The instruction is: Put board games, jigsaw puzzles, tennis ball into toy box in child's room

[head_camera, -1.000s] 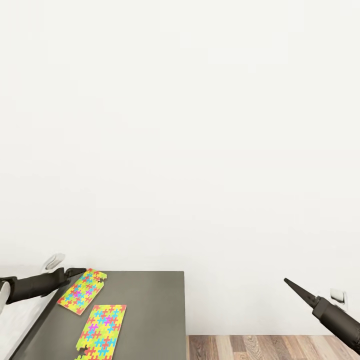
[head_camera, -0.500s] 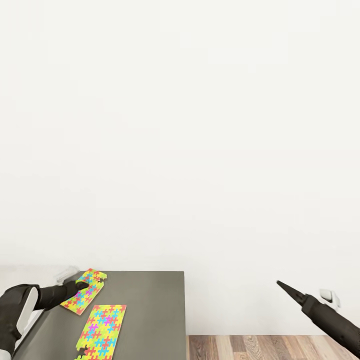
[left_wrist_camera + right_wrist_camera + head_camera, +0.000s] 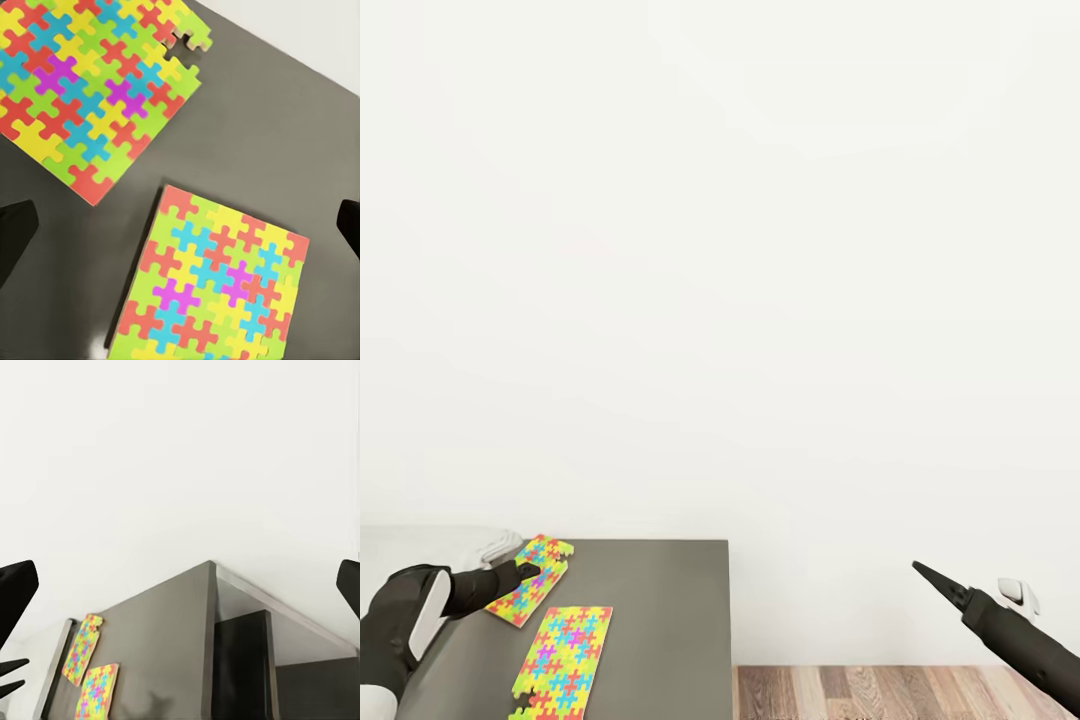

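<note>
The left hand (image 3: 525, 573) is over the far puzzle (image 3: 530, 580) on the dark grey desk (image 3: 660, 620). In the head view its dark fingertips lie across the middle of this puzzle, near the left edge of the desk. I cannot tell from this view whether they touch it. In the left wrist view the two fingers (image 3: 15, 240) stand wide apart at the edges of the picture, with nothing between them. Both puzzles lie flat on the desk under this hand: one puzzle (image 3: 214, 281) is almost between the fingers, and the other one (image 3: 90, 90) is just beside it, with a narrow strip of bare desk between them. They do not touch.

The near puzzle (image 3: 563, 650) lies in front of the far one, closer to the robot, and one corner has some loose-looking pieces at its edge.

The right hand (image 3: 932, 577) is well apart from the desk, in the air above the wood floor (image 3: 900, 693), in front of the white wall (image 3: 760, 300). In the right wrist view its fingers (image 3: 16, 592) are also spread wide and hold nothing. From there both puzzles show small and far away, side by side on the desk top.
</note>
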Controlling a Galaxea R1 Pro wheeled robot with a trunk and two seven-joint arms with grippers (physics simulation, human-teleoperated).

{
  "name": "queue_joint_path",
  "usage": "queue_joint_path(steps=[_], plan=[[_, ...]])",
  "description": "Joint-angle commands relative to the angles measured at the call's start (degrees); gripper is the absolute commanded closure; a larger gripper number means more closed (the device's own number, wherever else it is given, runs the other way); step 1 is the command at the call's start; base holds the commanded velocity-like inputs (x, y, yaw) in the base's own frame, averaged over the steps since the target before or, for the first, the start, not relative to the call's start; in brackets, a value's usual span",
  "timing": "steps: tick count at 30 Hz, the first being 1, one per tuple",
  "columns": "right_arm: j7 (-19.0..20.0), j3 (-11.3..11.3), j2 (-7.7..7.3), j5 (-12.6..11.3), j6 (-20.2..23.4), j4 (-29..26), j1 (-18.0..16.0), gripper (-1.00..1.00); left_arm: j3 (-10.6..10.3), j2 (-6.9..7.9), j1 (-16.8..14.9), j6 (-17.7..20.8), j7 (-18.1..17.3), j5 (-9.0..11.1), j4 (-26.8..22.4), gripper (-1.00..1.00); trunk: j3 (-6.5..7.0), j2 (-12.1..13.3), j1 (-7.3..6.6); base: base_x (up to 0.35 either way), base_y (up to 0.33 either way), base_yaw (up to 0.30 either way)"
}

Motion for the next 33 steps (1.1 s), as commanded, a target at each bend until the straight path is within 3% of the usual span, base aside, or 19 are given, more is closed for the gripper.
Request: queue_joint_path(steps=[1,21,33], plan=[[0.18,-0.08,-0.05,-0.02,0.28,0.05,-0.04,-1.00,-0.04,-0.01,-0.04,0.28,0.04,0.31,0.00,-1.00,-0.13,-0.06,0.02,0.000,0.000,0.000],[0.11,-0.09,-0.38,0.10,0.26,0.35,-0.04,-1.00,-1.14,-0.10,-0.12,-0.41,0.20,0.29,1.23,-1.00,-1.99,-0.06,0.02,0.000,0.000,0.000],[0.21,-0.05,-0.34,0.10,0.26,0.30,-0.04,-1.00,-3.26,0.12,-0.14,-1.76,-0.56,0.37,2.04,-1.00,-3.11,-0.06,0.02,0.000,0.000,0.000]])
